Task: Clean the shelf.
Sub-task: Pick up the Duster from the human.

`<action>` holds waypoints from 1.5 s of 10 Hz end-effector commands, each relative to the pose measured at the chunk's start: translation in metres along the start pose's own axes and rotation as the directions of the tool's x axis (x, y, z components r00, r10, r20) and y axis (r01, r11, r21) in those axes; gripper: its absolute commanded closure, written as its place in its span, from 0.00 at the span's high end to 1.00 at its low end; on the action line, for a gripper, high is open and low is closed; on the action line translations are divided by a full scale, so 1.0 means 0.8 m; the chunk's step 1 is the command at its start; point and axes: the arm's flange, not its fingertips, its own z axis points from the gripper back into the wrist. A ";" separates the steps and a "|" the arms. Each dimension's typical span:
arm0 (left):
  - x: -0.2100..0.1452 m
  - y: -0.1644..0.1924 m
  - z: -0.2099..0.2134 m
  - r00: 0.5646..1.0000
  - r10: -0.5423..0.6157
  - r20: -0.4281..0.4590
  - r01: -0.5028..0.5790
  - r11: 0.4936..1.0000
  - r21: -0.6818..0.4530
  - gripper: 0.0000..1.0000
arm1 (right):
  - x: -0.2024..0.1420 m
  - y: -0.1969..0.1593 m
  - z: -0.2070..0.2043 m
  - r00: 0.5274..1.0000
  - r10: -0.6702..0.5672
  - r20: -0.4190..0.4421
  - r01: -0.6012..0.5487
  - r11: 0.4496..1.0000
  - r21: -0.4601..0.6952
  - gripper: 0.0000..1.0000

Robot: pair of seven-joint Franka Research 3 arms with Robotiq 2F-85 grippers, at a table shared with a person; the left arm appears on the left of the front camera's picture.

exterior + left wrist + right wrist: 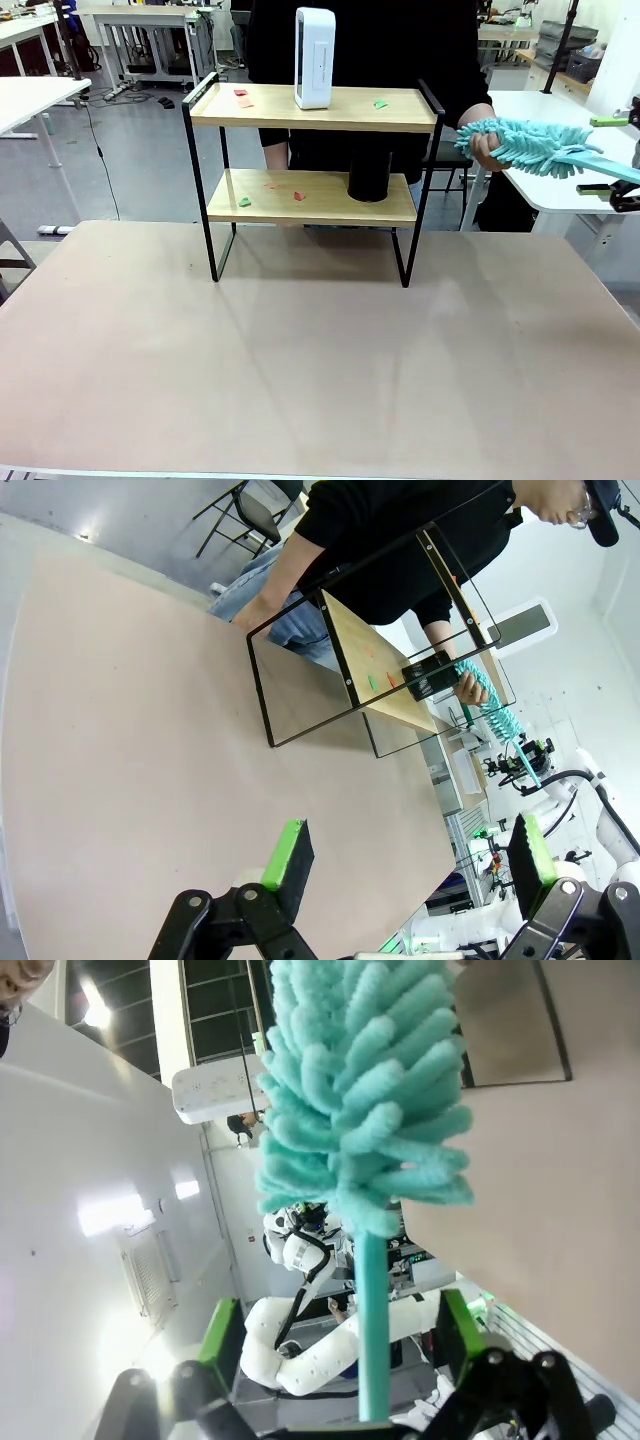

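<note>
**A:** Front view first. Where's the shelf?

**B:** The shelf point(312, 110) stands on the far half of the beige surface point(320, 380), with a person right behind it. It isn't clean. There are small red and green scraps point(243, 98) on the top board and a few more on the lower one. A white tower unit point(314, 57) sits on the top board and a black cylinder point(369, 175) on the lower one. Both stand in the way of a sweep.

**A:** And the duster?

**B:** The teal duster point(530, 147) is off to the right of the shelf, not touching it. The person's hand point(484, 148) holds the fluffy head. The handle reaches toward the right tool point(618, 155) at the picture's edge, which has one finger above the handle and one below.

**A:** Left wrist view?

**B:** The left tool point(410, 865) is spread wide with nothing in it. It hangs over bare surface, well apart from the shelf. The person's hand and duster show beyond the frame's far end.

**A:** Right wrist view?

**B:** The handle runs up between the green pads point(222, 1335) with a gap on each side. The jaws are open and there's no grip on it yet.

**A:** How far along is it?

**B:** My read is that it's at the very start. The handover is set up but not completed, and no board has been wiped. What's left is to close on the handle and take the duster. Then both boards need sweeping, working around the tower unit and the cylinder.
</note>
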 end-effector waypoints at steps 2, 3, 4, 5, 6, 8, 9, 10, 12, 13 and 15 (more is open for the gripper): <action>-0.001 -0.002 0.000 1.000 -0.023 0.011 0.023 1.000 -0.016 1.00 | 0.001 0.004 -0.001 0.999 -0.029 -0.017 0.029 0.999 -0.018 1.00; -0.001 -0.002 0.000 1.000 -0.023 0.011 0.023 1.000 -0.016 1.00 | 0.001 0.002 0.000 0.999 -0.029 -0.018 0.028 0.999 -0.024 1.00; -0.001 -0.002 0.000 1.000 -0.023 0.011 0.023 1.000 -0.016 1.00 | 0.000 0.001 0.001 1.000 -0.024 -0.018 0.024 0.999 -0.030 1.00; -0.001 -0.002 0.000 1.000 -0.023 0.011 0.023 1.000 -0.016 1.00 | 0.000 0.000 0.003 1.000 0.010 -0.023 -0.011 0.999 -0.050 0.76; -0.001 -0.002 0.000 1.000 -0.023 0.011 0.023 1.000 -0.016 1.00 | -0.003 0.001 0.005 1.000 0.005 -0.029 -0.006 0.999 -0.043 0.44; -0.001 -0.002 0.000 1.000 -0.023 0.011 0.023 1.000 -0.016 1.00 | -0.004 -0.001 0.007 0.999 0.001 -0.035 -0.002 0.999 -0.045 0.00; -0.001 -0.002 0.000 1.000 -0.023 0.011 0.023 1.000 -0.016 1.00 | -0.004 -0.003 0.009 0.999 -0.003 -0.035 0.002 0.999 -0.040 0.00; -0.001 -0.002 0.000 1.000 -0.023 0.011 0.023 1.000 -0.016 1.00 | -0.005 -0.003 0.010 0.999 -0.002 -0.035 0.001 0.999 -0.037 0.00; -0.001 -0.002 0.000 1.000 -0.023 0.011 0.023 1.000 -0.016 1.00 | -0.006 -0.002 0.010 0.999 0.002 -0.041 -0.003 0.999 -0.033 0.00; -0.001 -0.002 0.000 1.000 -0.023 0.011 0.023 1.000 -0.016 1.00 | -0.006 -0.002 0.011 0.999 0.002 -0.043 -0.003 0.999 -0.032 0.00; -0.001 -0.002 0.000 1.000 -0.023 0.011 0.023 1.000 -0.016 1.00 | -0.006 -0.003 0.011 0.999 0.006 -0.039 -0.007 0.999 -0.032 0.00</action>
